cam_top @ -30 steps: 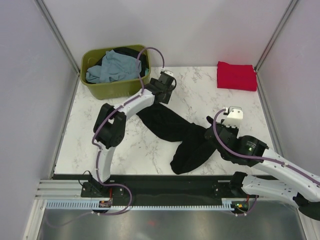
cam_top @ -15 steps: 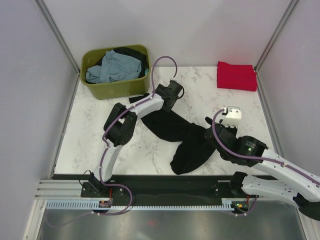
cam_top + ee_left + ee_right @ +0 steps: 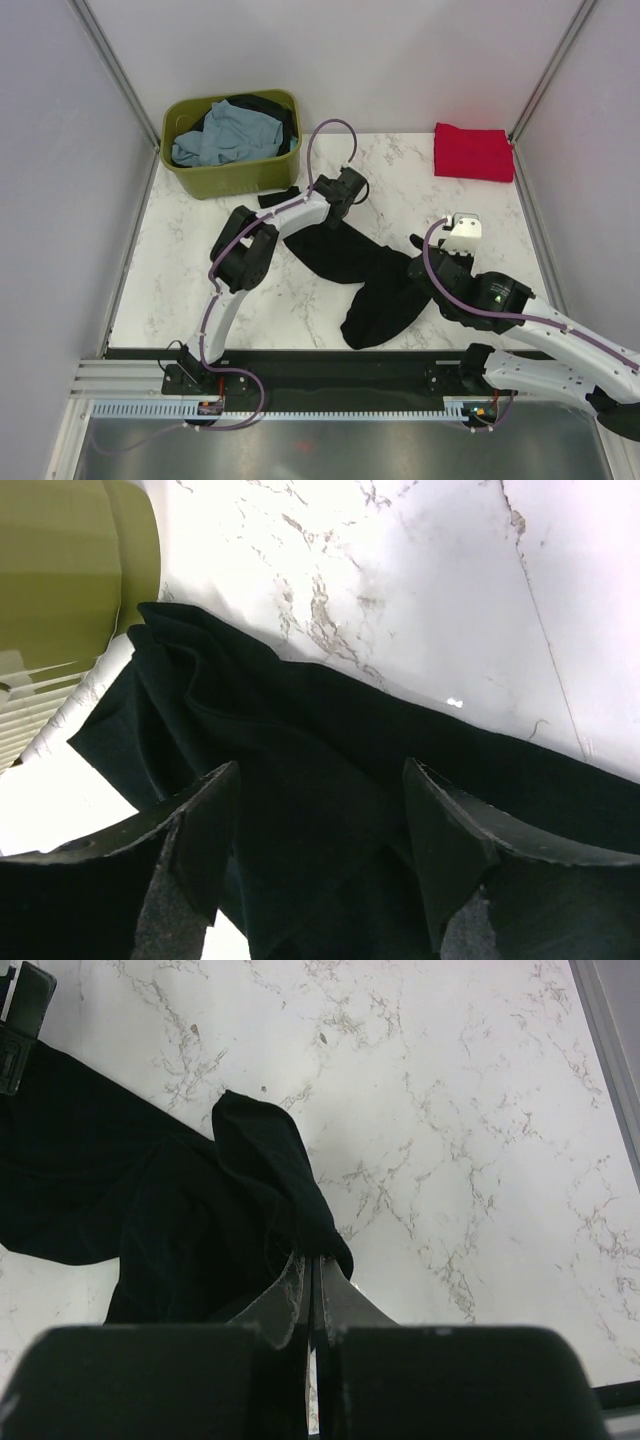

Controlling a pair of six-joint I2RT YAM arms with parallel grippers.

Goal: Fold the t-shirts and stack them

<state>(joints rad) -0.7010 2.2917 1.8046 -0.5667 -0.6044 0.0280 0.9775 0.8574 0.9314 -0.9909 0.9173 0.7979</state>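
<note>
my left gripper (image 3: 320, 772) spread wide, hovering over the black t-shirt (image 3: 345, 262) | my right gripper (image 3: 314, 1262) pinched tight on its edge | red t-shirt (image 3: 473, 151) folded, far right corner

Table (image 3: 180, 270): white marble-look top with grey veins, spread out in front of me.
Back wall (image 3: 380, 60): plain pale grey panel.
Side walls (image 3: 60, 200): the same pale panels to my left and right.
Corner posts (image 3: 107, 60): thin metal strips where the panels meet.
Near edge: black rail (image 3: 330, 365), then a dull metal sheet (image 3: 350, 445).
Light: soft and even; the shadows I see are faint.
</note>
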